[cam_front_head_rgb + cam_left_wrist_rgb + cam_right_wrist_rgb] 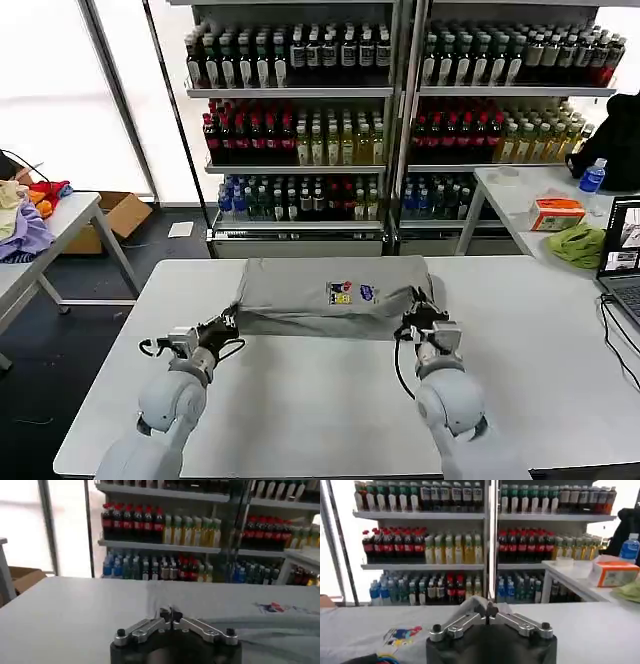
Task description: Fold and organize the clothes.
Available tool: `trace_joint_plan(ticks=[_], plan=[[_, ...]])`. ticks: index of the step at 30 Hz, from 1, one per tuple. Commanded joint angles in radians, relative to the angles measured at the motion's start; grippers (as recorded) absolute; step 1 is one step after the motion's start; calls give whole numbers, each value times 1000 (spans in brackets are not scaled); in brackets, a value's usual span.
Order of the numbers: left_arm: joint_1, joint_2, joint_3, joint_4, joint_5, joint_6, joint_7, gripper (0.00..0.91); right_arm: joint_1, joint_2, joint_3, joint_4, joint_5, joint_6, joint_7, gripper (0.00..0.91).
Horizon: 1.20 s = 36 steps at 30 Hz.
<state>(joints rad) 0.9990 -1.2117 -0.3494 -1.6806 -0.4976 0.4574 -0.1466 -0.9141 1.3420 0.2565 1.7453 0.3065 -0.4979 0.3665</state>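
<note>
A big white table (300, 400) is seen front and centre, plain and smooth, with the light grey shirt (320, 285) laid across its far half. The shirt is folded into a wide band, and a small multicoloured chest print (340, 293) is shown facing up near its front edge.

The left gripper (228, 322) is parked at the shirt's near left corner, with its fingers pinched together on the fabric edge. In the left wrist view the fingertips (170, 614) are seen pressed closed with grey cloth bunched up between them. The right gripper (415, 318) is placed at the near right corner, and the same thing is found there: in the right wrist view the tips (487, 610) are clamped on a raised fold of shirt (470, 605), with the print (400, 636) spread out on the flat part beside it.

Behind the table, tall shelves (395, 90) are packed with rows of drink bottles. A second white table (520, 195) stands off to the robot's right, where an orange box (556, 213), a lime-green cloth (578, 244), a water bottle (592, 177) and a laptop (622, 245) can be spotted. On the left another table (60, 225) is piled with coloured garments (25, 215), and a cardboard box (120, 213) is sat on the dark floor beside it.
</note>
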Motion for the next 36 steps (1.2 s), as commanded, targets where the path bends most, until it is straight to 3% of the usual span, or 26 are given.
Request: trace_joint_plan(ticks=[1, 2, 8, 11, 14, 15, 17, 18, 20, 25, 30, 36], plan=[[-100, 6, 31, 124, -36, 12, -3, 907, 89, 3, -12, -95, 0, -25, 0, 504], [-102, 6, 34, 133, -39, 17, -4, 907, 92, 6, -14, -101, 0, -34, -1, 907], [-123, 4, 51, 168, -35, 53, 12, 907, 108, 35, -25, -147, 0, -81, -13, 907], [-129, 5, 51, 172, -31, 57, 14, 907, 115, 59, -21, -170, 27, -80, 14, 907], [-129, 14, 49, 167, -31, 62, 11, 907, 126, 94, -15, -186, 148, -80, 93, 907], [-129, 15, 46, 164, -32, 64, 8, 907, 134, 112, -12, -191, 186, -80, 152, 907], [-128, 17, 44, 158, -33, 68, 1, 907, 142, 131, -12, -197, 219, -80, 201, 907], [-126, 18, 42, 150, -35, 75, -4, 907, 153, 153, -9, -200, 269, -78, 262, 907], [-116, 19, 39, 126, -36, 89, -11, 907, 159, 161, -7, -188, 329, -73, 296, 907], [-73, 28, 33, 50, -31, 113, -20, 907, 134, 127, -15, -100, 337, -66, 299, 907], [-27, 51, 23, -31, -13, 119, -27, 907, 68, 59, -9, -2, 288, -80, 291, 907], [-30, 69, 5, -36, -12, 95, -26, 907, -16, 25, 19, 62, 280, -80, 281, 907]])
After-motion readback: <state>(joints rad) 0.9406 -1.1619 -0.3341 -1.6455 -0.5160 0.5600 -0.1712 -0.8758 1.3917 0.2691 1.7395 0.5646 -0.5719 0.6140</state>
